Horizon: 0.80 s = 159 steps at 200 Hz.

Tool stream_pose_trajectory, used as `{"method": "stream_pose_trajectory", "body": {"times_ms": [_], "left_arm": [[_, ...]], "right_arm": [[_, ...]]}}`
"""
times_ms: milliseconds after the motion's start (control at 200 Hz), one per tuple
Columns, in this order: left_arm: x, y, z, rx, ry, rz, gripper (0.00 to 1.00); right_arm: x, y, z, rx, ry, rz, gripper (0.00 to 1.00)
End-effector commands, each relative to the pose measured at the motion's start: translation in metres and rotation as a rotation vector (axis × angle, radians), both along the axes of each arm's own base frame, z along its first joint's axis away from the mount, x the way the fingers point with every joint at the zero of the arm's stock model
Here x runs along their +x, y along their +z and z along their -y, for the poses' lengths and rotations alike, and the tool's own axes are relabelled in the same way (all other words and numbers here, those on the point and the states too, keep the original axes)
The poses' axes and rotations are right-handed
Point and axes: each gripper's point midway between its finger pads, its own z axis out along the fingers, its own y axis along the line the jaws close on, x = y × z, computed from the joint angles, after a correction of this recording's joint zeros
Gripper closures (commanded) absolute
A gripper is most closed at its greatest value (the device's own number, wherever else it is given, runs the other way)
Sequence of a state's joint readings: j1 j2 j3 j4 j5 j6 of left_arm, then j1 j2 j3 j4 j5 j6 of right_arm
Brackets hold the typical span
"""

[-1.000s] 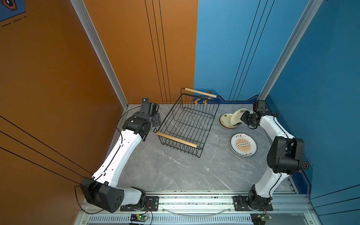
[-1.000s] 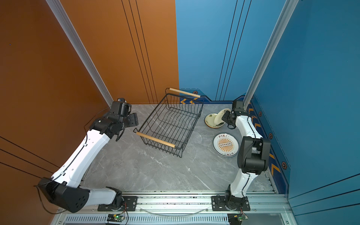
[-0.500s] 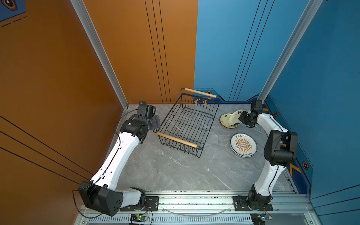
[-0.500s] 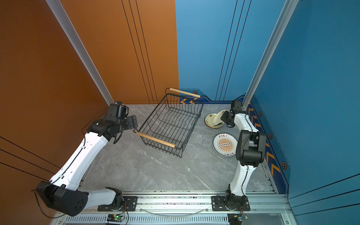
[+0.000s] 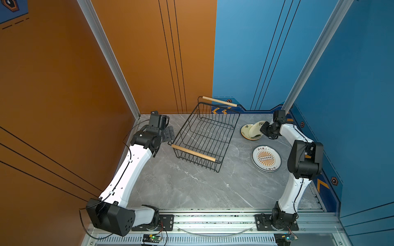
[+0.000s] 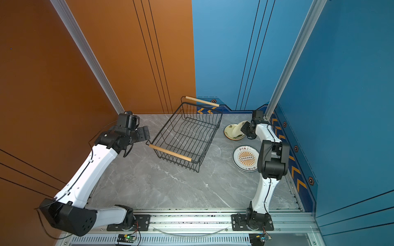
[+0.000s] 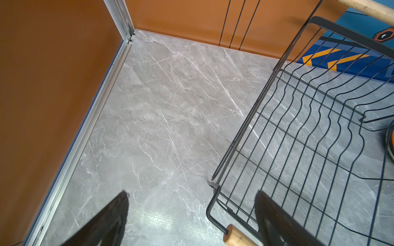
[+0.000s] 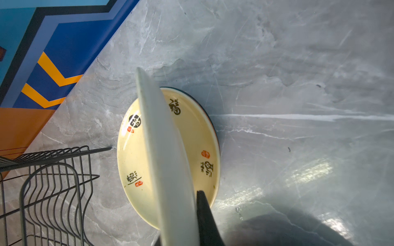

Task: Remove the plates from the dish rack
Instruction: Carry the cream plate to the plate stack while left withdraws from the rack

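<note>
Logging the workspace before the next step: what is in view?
dish rack: one, black wire, wooden handles, mid-table, holding no plates
cream plate: one, cream with dark characters, flat, right of the rack
white plate: one, white, tilted over the cream plate
sunburst plates: two, white and orange, stacked flat, by the right arm
table: one, grey marble
left gripper: one, black, open, beside the rack's near corner
right gripper: one, black, shut on the white plate

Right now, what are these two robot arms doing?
They have emptied the black wire dish rack, which has no plates in it. The right claw grips a white plate, tilted over a cream plate beside the rack. Two sunburst plates lie stacked flat nearby. The left claw is open, empty, at the rack's corner.
</note>
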State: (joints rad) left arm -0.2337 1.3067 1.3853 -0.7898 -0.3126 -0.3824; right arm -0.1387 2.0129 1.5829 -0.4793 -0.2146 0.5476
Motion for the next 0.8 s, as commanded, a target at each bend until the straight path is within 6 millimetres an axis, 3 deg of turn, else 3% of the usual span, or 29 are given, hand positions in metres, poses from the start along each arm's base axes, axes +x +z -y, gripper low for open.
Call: {"method": "stream_pose_trajectory", "body": {"times_ms": [0,521,576,601,791], "left_arm": [[-0.005,0.001,-0.002,-0.017,0.001,0.003,0.07],[-0.004,0.001,0.001,-0.032,-0.016,0.004,0.07],[-0.004,0.001,0.001,-0.031,-0.017,0.003,0.07],[-0.004,0.001,0.001,-0.032,-0.016,0.003,0.07],[-0.003,0.001,0.002,-0.035,-0.022,0.003,0.07]], "right_arm": [[0.004,-0.004,-0.001,0.023,0.000,-0.010,0.89],[0.000,-0.017,-0.002,0.020,0.005,-0.057,0.73],[0.000,-0.015,-0.002,0.009,0.007,-0.062,0.71],[-0.002,-0.029,-0.001,0.005,0.007,-0.094,0.69],[-0.005,-0.034,0.000,-0.012,0.013,-0.119,0.57]]}}
